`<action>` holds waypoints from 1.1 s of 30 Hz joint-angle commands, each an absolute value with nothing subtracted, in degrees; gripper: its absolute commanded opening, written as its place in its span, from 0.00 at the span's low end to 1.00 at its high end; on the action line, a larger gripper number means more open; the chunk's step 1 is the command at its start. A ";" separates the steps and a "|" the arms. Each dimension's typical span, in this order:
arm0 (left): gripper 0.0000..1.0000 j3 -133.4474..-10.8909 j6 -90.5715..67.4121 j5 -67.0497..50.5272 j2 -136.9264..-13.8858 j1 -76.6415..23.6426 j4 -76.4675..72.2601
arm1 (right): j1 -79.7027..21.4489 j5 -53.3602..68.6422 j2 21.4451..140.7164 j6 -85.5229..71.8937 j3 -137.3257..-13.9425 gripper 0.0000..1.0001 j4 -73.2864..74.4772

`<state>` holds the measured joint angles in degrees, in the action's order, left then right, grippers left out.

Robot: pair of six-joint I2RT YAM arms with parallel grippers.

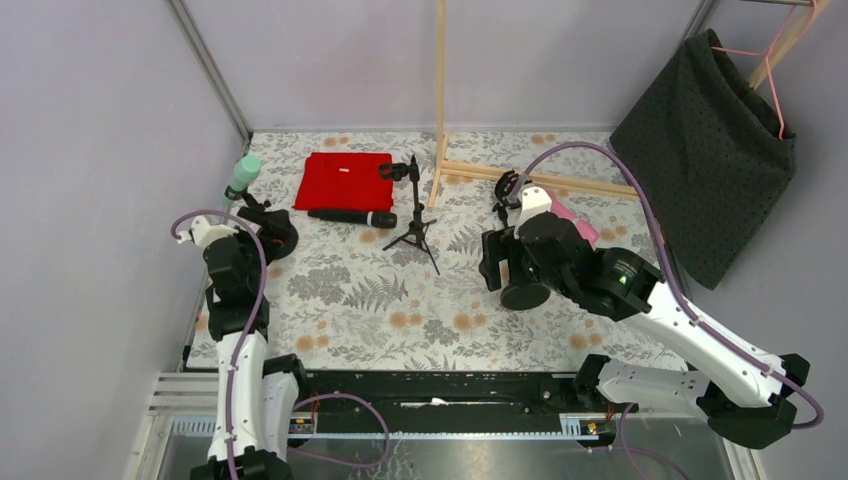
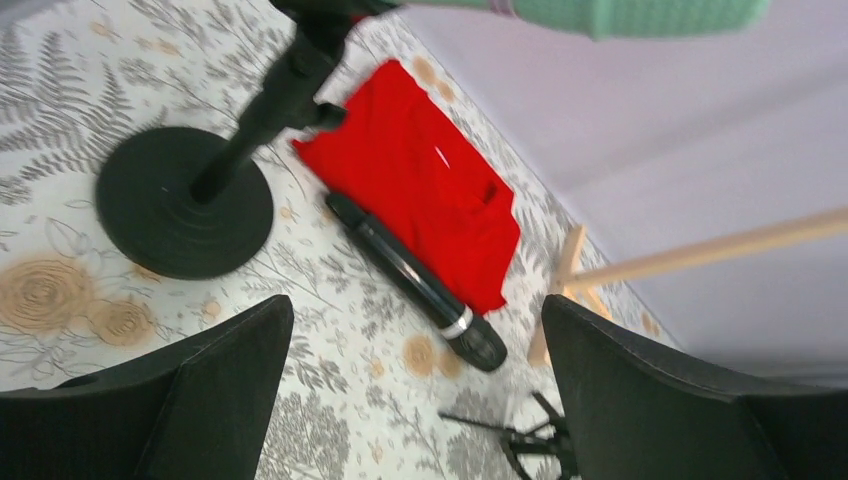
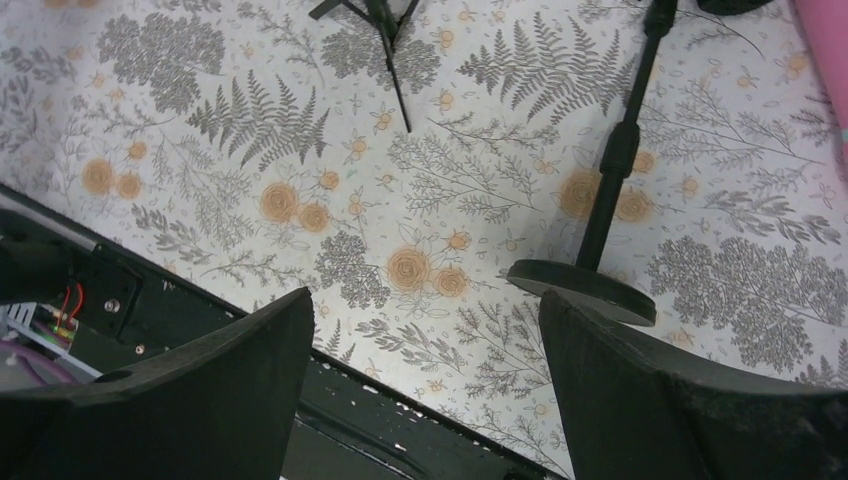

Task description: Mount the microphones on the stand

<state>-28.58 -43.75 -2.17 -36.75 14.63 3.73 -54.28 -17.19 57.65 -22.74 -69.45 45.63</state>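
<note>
Two pincers stood apart, empty: left gripper [image 2: 413, 312], right gripper [image 3: 425, 302]. Unmounted black microphone [image 2: 400, 265] lay along red cloth [image 2: 430, 190]; likely best grasped mid-body, then eased into tripod stand [image 1: 415, 225] clip.

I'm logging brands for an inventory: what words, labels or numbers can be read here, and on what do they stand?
No text can be read in any view.
Red cloth: a small white mark, too small to read.
Black microphone, mint green microphone: no lettering shows.
</note>
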 commanded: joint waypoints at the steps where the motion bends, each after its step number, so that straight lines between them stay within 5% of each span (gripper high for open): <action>1: 0.99 -31.82 -39.46 -11.06 -35.11 12.66 12.36 | -53.32 -22.77 57.29 -27.20 -68.99 0.89 47.83; 14: 0.99 -29.15 -39.96 11.25 -32.05 -23.14 19.06 | -24.48 -6.93 62.99 -20.99 -63.94 0.90 39.87; 23: 0.99 -36.00 -34.40 -5.60 -35.06 -24.16 22.22 | -11.60 -1.12 67.60 -21.96 -61.26 0.91 35.77; 33: 0.99 -42.91 -21.08 -7.42 -39.12 -24.08 27.02 | -0.82 -2.80 75.69 -24.30 -62.93 0.90 27.88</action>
